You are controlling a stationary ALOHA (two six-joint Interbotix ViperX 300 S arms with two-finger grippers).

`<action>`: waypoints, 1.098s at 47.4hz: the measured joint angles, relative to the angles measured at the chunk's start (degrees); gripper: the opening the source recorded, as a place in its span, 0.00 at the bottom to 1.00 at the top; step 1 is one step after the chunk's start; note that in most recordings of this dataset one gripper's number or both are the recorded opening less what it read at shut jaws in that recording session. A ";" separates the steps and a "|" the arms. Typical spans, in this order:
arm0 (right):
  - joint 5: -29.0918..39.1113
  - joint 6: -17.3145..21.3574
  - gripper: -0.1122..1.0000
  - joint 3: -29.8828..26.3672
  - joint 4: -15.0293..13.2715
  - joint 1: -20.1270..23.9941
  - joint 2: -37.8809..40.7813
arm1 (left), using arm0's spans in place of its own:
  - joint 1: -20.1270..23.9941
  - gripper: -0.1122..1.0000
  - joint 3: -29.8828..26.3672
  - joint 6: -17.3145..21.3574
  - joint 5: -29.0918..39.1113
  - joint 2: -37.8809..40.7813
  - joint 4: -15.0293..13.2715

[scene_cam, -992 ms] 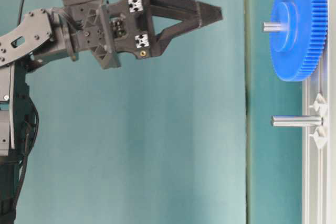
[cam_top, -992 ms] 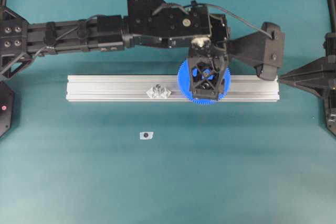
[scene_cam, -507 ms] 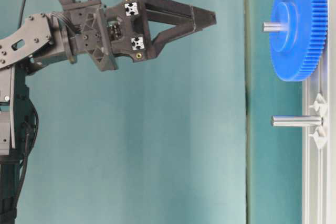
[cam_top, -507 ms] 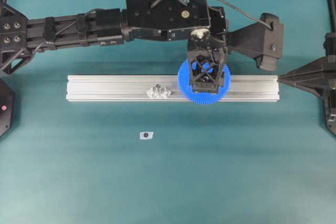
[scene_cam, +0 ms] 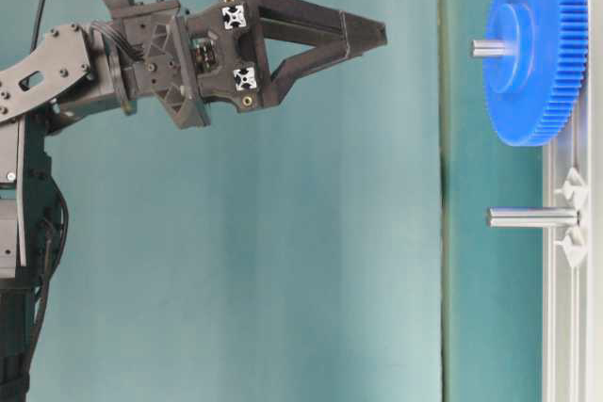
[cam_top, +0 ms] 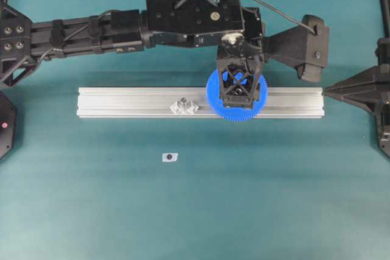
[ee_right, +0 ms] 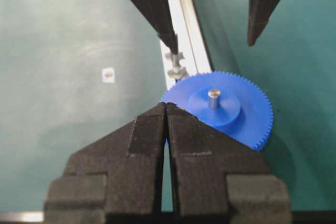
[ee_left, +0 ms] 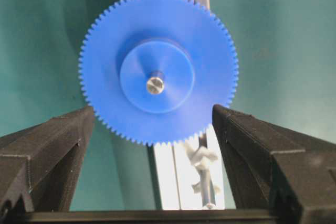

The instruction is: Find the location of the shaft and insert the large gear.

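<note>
Blue gear (ee_left: 157,69) on pin (ee_left: 155,85), hand (ee_left: 157,129) spread

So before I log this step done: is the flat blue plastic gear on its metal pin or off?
On: the flat blue plastic gear has the metal pin poking through its hub, with the jaws apart and clear.

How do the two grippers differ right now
The left gripper is open, its fingers spread wide above the large gear; the right gripper is shut, its fingers pressed together. The left hangs over the rail; the right waits off its end. Both hold nothing.
</note>
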 measured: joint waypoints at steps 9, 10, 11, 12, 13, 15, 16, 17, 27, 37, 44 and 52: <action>0.00 -0.09 0.11 -0.09 -0.09 0.00 0.00 | 0.00 0.88 0.00 0.00 0.09 -0.09 0.00; 0.00 0.00 0.11 0.00 0.00 0.00 0.00 | 0.00 0.88 0.00 0.00 0.00 -0.09 0.00; 0.00 0.00 0.11 0.00 0.00 0.00 0.00 | 0.00 0.88 0.00 0.00 0.00 0.00 0.00; 0.00 0.00 0.11 0.00 0.00 0.00 0.00 | 0.00 0.88 0.00 0.00 0.00 -0.09 0.00; 0.00 0.00 0.11 0.00 -0.09 0.00 0.00 | 0.00 0.88 0.00 0.00 0.09 0.00 0.00; 0.00 0.00 0.11 0.00 0.00 0.00 0.00 | 0.00 0.88 0.00 0.00 0.00 -0.09 0.00; 0.00 0.00 0.11 0.00 -0.09 0.00 0.00 | 0.00 0.88 0.00 0.00 0.09 -0.09 0.00; 0.00 0.00 0.11 0.00 -0.09 0.00 0.00 | 0.00 0.88 0.00 0.00 0.00 -0.09 0.00; 0.00 0.00 0.11 0.00 -0.09 0.00 0.00 | 0.00 0.88 0.00 0.00 0.18 0.00 0.00; 0.00 0.00 0.11 0.00 0.00 0.00 0.00 | 0.00 0.88 0.00 0.00 0.18 0.00 0.00; 0.00 0.00 0.11 0.00 -0.09 0.00 0.00 | 0.09 0.88 0.00 0.00 0.18 0.00 -0.09; 0.00 0.00 0.11 0.00 0.00 0.00 0.00 | 0.00 0.88 0.00 0.00 0.79 -0.09 0.00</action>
